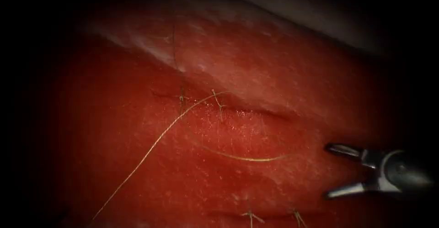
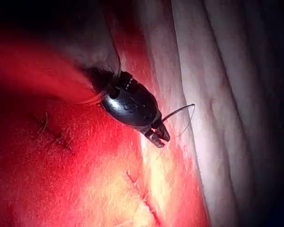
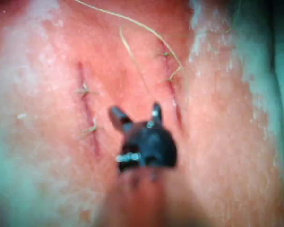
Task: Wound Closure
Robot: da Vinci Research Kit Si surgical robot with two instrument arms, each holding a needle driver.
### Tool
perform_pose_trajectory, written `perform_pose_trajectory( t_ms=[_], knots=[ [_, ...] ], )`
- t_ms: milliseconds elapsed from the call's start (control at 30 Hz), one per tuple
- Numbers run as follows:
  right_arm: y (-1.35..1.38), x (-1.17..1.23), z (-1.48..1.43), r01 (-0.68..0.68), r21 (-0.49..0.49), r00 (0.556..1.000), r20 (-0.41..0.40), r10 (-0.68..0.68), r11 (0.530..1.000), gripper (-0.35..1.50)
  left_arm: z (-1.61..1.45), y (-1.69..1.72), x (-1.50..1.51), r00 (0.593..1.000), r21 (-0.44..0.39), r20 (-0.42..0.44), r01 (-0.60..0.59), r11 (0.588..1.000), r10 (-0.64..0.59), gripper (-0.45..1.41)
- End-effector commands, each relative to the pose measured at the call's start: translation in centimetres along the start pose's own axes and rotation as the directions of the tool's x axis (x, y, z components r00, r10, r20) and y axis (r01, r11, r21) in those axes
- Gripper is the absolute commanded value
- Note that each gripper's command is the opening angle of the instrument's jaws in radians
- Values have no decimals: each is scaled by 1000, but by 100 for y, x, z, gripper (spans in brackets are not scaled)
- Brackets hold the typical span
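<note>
Yellow thread [image 1: 157, 139] lies in a long thin curve across the wet red tissue [image 1: 256, 72], running from the stitched cut [image 1: 238, 113] down to the left. Right tool [image 1: 327, 171] sits just right of the thread's loose end, fingers spread and holding nothing. Left tool [image 2: 159, 137] has its fingers pressed together on a thin dark curved needle [image 2: 182, 110], held near one end, up off the tissue.

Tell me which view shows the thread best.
The endoscope view: the thread runs its full length from the stitched cut across the tissue. The right wrist view shows a shorter stretch near the stitches; the left wrist view shows a thin strand by the left pincer.
</note>
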Motion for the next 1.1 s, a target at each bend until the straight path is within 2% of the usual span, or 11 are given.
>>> perform_pose_trajectory(
  t_ms=[33, 133, 233, 267, 433, 833, 867, 933, 967, 1000, 1100],
  knots=[
    [8, -12, 16, -2, -10, 1000, -10, 2, 1000, 143, 2, -4, -5, 1000, 9, 6, 5, 1000, -5, -35],
    [12, -23, 33, 3, -16, 1000, -17, -3, 1000, 143, 0, -6, -6, 1000, 24, 10, 10, 1000, -10, -35],
    [11, -34, 67, 12, -6, 1000, -28, -12, 1000, 141, 0, -6, -6, 1000, 34, 12, 13, 999, -13, -35],
    [9, -39, 85, -1, 6, 999, -35, 1, 1000, 133, 1, -6, -6, 1000, 35, 13, 14, 999, -14, -35],
    [9, -52, 126, -3, -16, 999, -43, 2, 1000, 131, 6, -3, -8, 1000, 28, 11, 13, 1000, -13, -35],
    [27, -92, 151, -16, -21, 1000, -13, 16, 1000, 103, 9, -1, -7, 1000, 26, 11, 13, 1000, -13, -35],
    [27, -92, 150, -22, -19, 1000, -10, 21, 1000, 96, 9, -1, -7, 1000, 26, 11, 13, 1000, -13, -35],
    [27, -92, 147, -33, -15, 999, -5, 33, 999, 52, 10, 0, -7, 1000, 28, 11, 13, 1000, -13, -35],
    [26, -93, 144, -37, 1, 999, -1, 37, 999, -15, 10, 0, -7, 1000, 25, 10, 13, 1000, -13, -35],
    [23, -94, 138, -35, 14, 999, 3, 35, 999, -35, 11, 0, -7, 1000, 26, 11, 13, 1000, -14, -35],
    [19, -90, 131, -48, 32, 999, 3, 48, 998, -35, 15, 3, -7, 1000, 22, 10, 13, 1000, -13, -35]
  ],
)
